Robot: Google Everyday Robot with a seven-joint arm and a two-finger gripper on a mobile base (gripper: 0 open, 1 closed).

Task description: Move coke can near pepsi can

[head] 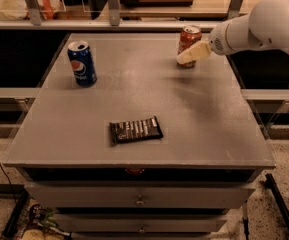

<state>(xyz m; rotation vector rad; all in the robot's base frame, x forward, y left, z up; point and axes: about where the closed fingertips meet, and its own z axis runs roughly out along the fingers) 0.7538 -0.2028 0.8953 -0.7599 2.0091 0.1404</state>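
1. The step in hand looks like the reach for the grasp. The cream-tipped pincer (193, 53) on the white rounded arm (264, 24) sits right at the red-orange aluminium coke can with the silver top (188, 36), crossing in front of the can's lower half.
2. I cannot tell whether the pincer is open, closed, or already holding the can. From where I stand it could be touching the can or just in front of it.
3. The coke can stands upright at the far side of the grey tabletop (204, 124), directly behind the pincer.
4. The dark blue aluminium pepsi can with the round red-white-blue logo (82, 64) stands upright well apart from the pincer. It is across the tabletop, off to the side away from the arm and slightly nearer the front.
5. By my reckoning the next move calls for a firm hold around the can's body. Then comes a small lift and a sideways carry toward the blue can, stopping short so as not to knock it.
6. A flat dark-wrapped snack bar with pale lettering (135, 130) lies well in front of the pincer, nearer the front edge. It seems clear of a straight path between the cans.
7. The main risk I see is tipping the coke can if the hold is off-centre.
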